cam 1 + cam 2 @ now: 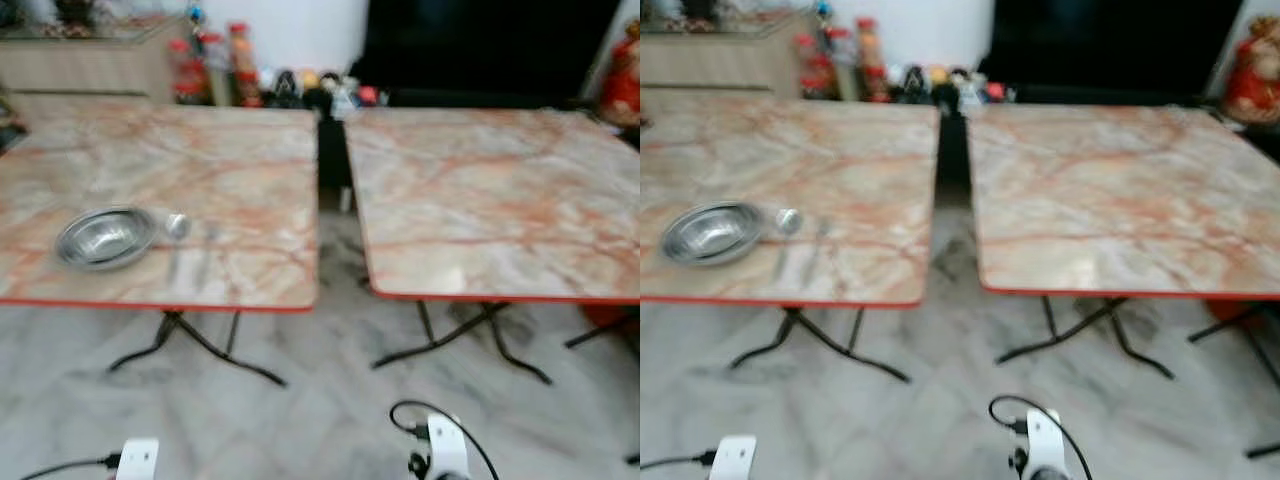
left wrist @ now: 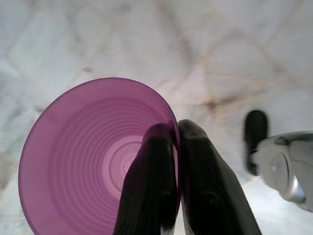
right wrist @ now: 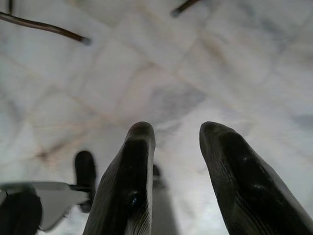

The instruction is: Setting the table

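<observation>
Your left gripper [image 2: 177, 147] pinched tight on the rim of a purple cup [image 2: 83, 156] low over the pale floor [image 2: 220, 58], your right gripper [image 3: 177, 142] fingers apart holding nothing, steel bowl [image 1: 105, 236] and spoon [image 1: 176, 228] on the left marble table [image 1: 240, 170], right table [image 1: 500, 200] beside it.

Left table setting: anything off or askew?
Nothing stands out. The bowl sits upright near the left table's front edge, with the cutlery beside it, too blurred to judge alignment. The cup is not on the table yet; the left claw pinches its rim, over the floor.
</observation>
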Tool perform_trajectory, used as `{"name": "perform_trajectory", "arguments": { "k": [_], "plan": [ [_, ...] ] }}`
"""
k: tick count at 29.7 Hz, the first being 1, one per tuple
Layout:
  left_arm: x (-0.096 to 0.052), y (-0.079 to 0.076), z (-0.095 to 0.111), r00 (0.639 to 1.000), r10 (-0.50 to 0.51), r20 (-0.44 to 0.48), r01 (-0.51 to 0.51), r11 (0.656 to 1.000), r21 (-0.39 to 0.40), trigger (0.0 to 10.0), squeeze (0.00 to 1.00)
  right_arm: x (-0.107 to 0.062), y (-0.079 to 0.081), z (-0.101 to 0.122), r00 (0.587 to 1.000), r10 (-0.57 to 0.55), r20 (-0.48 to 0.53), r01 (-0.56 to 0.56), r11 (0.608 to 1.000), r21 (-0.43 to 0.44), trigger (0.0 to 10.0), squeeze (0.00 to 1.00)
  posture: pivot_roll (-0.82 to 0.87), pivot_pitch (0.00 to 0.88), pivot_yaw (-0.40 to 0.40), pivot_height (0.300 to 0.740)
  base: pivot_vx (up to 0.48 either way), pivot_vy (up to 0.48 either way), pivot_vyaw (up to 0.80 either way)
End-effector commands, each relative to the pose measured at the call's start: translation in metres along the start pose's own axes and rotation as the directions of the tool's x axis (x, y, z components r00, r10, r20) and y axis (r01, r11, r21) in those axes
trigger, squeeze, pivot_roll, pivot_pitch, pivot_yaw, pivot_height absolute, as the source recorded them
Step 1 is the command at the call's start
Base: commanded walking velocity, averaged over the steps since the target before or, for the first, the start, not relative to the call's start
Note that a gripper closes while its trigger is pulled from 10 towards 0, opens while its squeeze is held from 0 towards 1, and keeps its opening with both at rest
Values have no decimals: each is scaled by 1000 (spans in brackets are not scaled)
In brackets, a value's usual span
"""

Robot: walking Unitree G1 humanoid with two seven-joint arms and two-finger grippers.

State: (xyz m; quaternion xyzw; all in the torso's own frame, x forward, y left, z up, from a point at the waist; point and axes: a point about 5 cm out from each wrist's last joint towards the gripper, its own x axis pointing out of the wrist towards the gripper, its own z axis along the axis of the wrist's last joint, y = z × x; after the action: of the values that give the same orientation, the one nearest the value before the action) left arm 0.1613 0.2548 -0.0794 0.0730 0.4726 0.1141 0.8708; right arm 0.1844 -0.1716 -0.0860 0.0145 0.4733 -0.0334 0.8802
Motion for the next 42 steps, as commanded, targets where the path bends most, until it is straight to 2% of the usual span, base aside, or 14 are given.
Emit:
{"name": "perform_trajectory", "arguments": {
  "k": [1,17,31,34,42],
  "plan": [
    [0,-9,-2,1000,-15,-12,15,1000,-5,10000,0,-1,-9,-6,999,-27,-17,27,1000,7,10000,0,12,0,-9,740,0,480,0],
    [-1,-6,-6,1000,-7,-15,7,1000,-7,10000,0,-1,-8,-5,1000,-17,-17,17,1000,15,10000,0,31,0,-10,740,0,480,0],
    [0,-10,-2,1000,-11,-5,11,1000,-6,10000,0,-1,-7,-4,1000,-10,-14,10,1000,9,10000,0,36,0,-14,740,0,480,0],
    [0,-13,3,1000,-12,12,12,1000,10,10000,0,-1,-7,-3,1000,-9,-13,9,1000,6,10000,0,36,0,-17,740,0,0,0],
    [1,-21,11,999,-16,38,16,1000,-8,10000,0,-1,-7,-3,1000,-9,-11,9,1000,6,10000,0,35,0,-15,740,0,0,0]
  ]
}}
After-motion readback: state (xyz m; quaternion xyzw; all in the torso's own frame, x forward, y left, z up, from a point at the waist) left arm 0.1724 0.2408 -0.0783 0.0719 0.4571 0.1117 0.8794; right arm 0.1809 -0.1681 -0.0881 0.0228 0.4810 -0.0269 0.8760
